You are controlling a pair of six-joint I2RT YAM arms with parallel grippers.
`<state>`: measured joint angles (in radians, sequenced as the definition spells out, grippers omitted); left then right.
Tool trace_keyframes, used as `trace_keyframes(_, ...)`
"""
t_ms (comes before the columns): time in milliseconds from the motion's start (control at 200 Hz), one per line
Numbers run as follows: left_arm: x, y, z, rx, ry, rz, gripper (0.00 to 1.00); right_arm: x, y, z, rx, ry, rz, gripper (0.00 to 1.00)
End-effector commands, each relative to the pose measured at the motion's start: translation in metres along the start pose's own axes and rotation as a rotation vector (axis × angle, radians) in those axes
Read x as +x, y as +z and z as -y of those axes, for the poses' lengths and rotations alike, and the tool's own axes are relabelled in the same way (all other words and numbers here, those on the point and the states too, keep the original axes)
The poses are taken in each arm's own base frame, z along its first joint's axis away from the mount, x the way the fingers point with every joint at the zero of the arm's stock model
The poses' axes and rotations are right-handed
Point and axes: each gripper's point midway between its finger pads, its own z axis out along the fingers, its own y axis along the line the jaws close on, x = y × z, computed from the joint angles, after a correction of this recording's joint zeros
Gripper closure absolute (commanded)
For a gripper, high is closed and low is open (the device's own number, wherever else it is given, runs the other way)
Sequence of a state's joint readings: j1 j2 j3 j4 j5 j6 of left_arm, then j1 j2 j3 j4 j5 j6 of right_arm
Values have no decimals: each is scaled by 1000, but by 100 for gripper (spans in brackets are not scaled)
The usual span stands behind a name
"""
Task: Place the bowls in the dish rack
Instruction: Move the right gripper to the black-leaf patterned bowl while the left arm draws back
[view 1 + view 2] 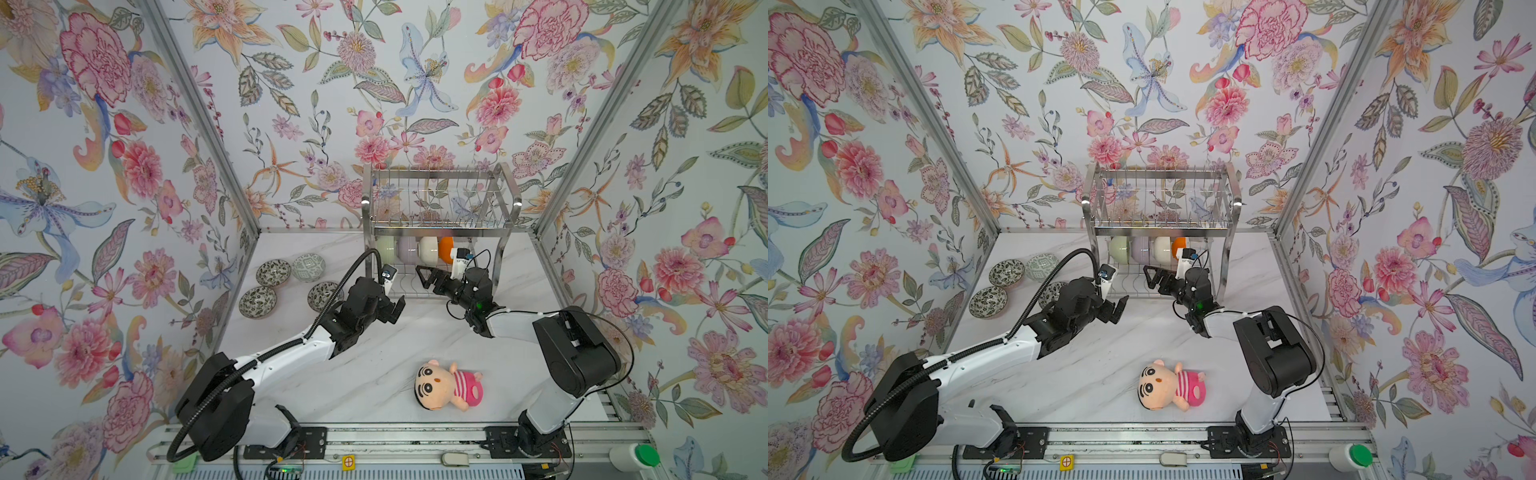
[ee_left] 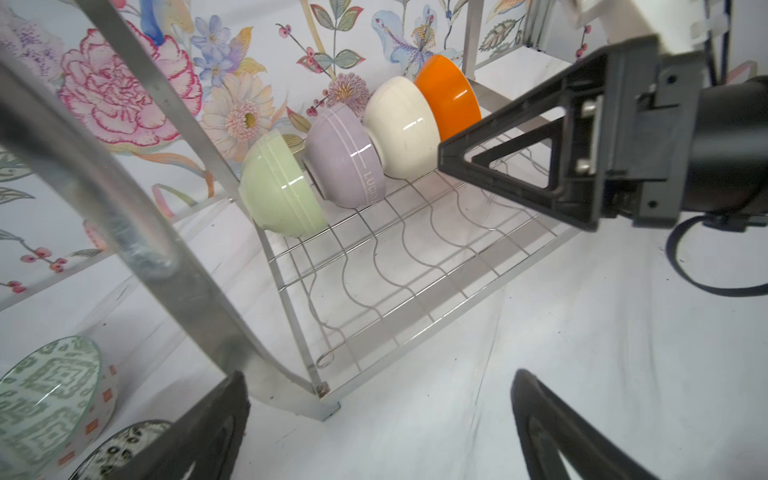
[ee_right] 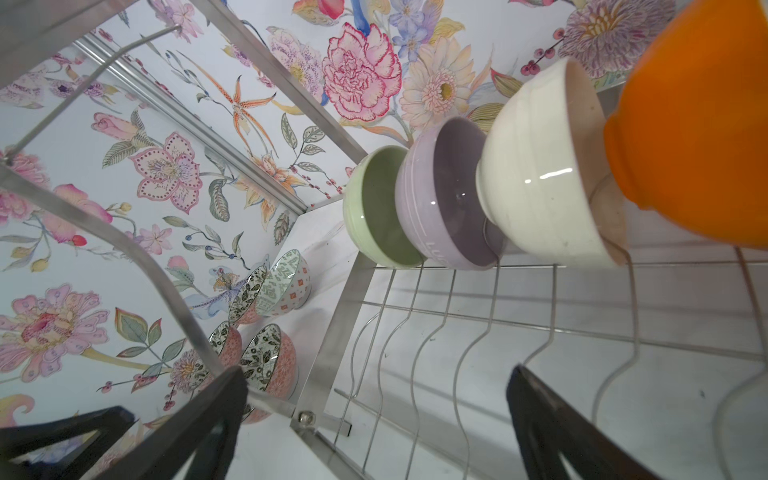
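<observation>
The steel dish rack [image 1: 440, 226] stands at the back of the table. Four plain bowls lean in a row on its lower tier: pale green [image 2: 282, 191], lavender [image 2: 345, 162], cream [image 2: 401, 129] and orange [image 2: 449, 95]. Several patterned bowls sit upright on the table left of the rack, among them one with a pale green inside [image 1: 308, 267] and a dark-leafed one [image 1: 273, 272]. My left gripper [image 1: 392, 311] hovers open and empty at the rack's front left corner. Over the lower tier's bare wires my right gripper [image 1: 422, 277] is also open and empty, just in front of the plain bowls.
A plush doll [image 1: 446, 384] in a pink striped shirt lies on the table's front middle. Flowered walls close in the left, back and right. A metal rail [image 1: 374, 436] with both arm bases runs along the front edge. The rack's upper tier [image 1: 436, 195] holds nothing.
</observation>
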<state>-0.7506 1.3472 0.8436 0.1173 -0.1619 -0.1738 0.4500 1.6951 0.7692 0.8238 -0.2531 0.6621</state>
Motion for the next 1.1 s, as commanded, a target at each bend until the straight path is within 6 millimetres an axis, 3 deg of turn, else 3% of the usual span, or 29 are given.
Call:
trace_keyframes(0,6,-17,-28,-113,-41,-25,1,8,-11,-16,0,-92,-38,1)
trace_keyframes(265,49,-34,-77,-250,-140,-179,1,24,-30,-54,17,-292,-108,1)
trace_keyframes(375,66,-41,-105,-302,-259,-195,1,32,-32,-70,11,-374,-155,1)
trace_keyframes(465,80,-43,-125,-311,-389,-180,0,50,-32,-91,-18,-446,-208,1)
trace_keyframes(601,108,-45,-157,-387,-572,-168,1,66,-29,-100,-29,-491,-258,1)
trace_keyframes(781,128,-40,-189,-416,-741,-135,1,80,-27,-111,-55,-503,-294,1)
trace_keyframes(931,153,-27,-206,-364,-944,-123,6,87,-25,-112,-56,-507,-315,1)
trace_keyframes(1096,162,-11,-209,-334,-993,-143,8,88,-26,-117,-54,-541,-323,1)
